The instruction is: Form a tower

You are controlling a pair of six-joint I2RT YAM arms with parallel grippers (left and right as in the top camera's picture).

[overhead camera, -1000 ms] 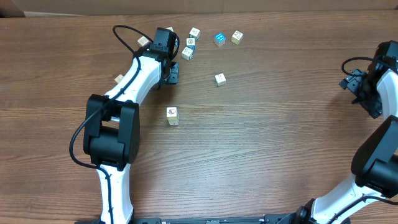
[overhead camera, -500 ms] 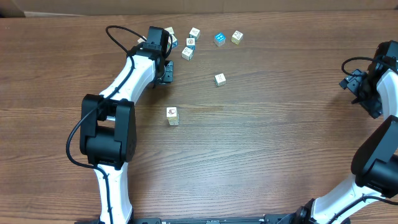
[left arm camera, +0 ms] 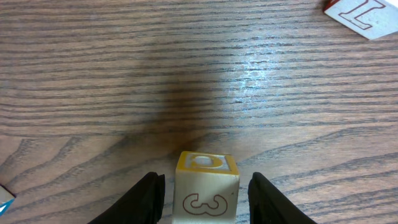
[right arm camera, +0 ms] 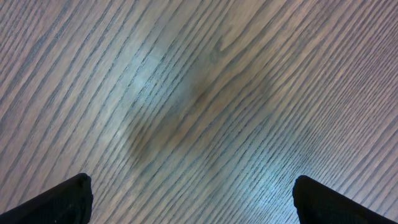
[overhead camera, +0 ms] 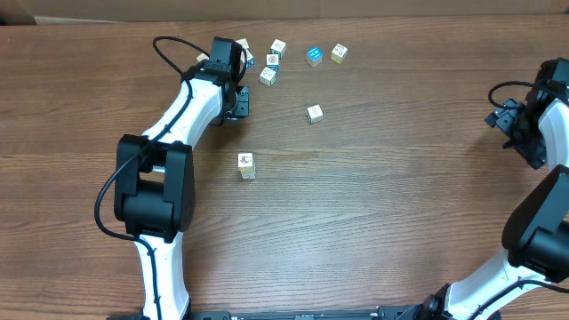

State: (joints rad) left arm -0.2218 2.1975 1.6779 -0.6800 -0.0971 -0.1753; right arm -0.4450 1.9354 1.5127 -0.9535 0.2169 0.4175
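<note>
My left end effector (left arm camera: 206, 179) straddles a yellow "3" cube (left arm camera: 205, 202), fingers just apart from it. My right end effector (right arm camera: 191, 190) gapes wide over the desk (right arm camera: 199, 93). The tower (overhead camera: 246, 165) stands mid-desk, well apart.

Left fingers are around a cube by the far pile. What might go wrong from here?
1. The left fingers flank the pale wooden cube printed with a brown-outlined 3 with gaps on both sides; uneven contact could twist it.
2. The narrow tower of wooden cubes is one block wide; an offset placement may topple it.
3. Loose printed wooden cubes lie near the left arm; its swing might scatter them.
</note>
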